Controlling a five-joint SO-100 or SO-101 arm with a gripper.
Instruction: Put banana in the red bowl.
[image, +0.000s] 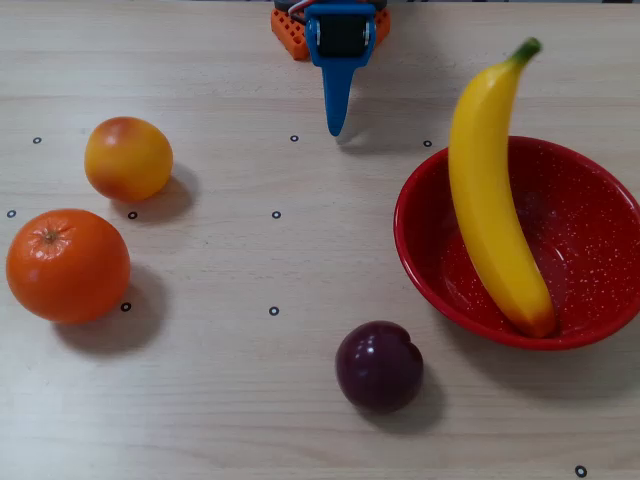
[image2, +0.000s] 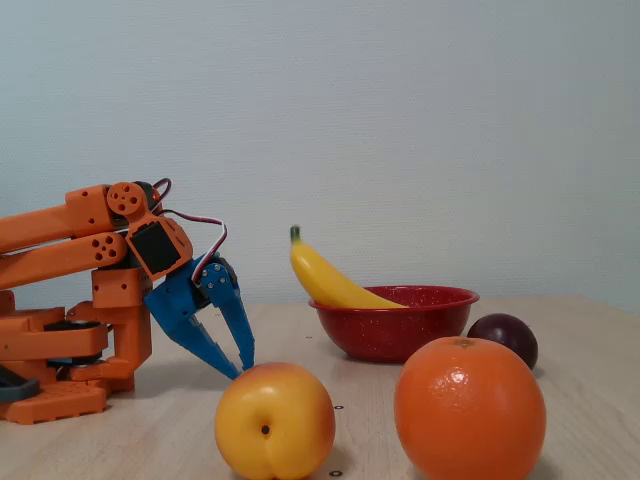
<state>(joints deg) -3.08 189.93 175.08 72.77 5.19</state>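
The yellow banana lies in the red bowl at the right of the overhead view. Its orange-red end rests at the bowl's bottom and its green stem sticks out over the far rim. The fixed view shows the banana leaning up out of the bowl toward the left. My blue gripper is shut and empty, pointing down at the table near the arm's base, well left of the bowl. In the fixed view the gripper hovers just above the tabletop with its tips together.
An orange and a yellow-orange round fruit sit at the left of the overhead view. A dark plum lies just in front of the bowl. The orange arm base stands at the fixed view's left.
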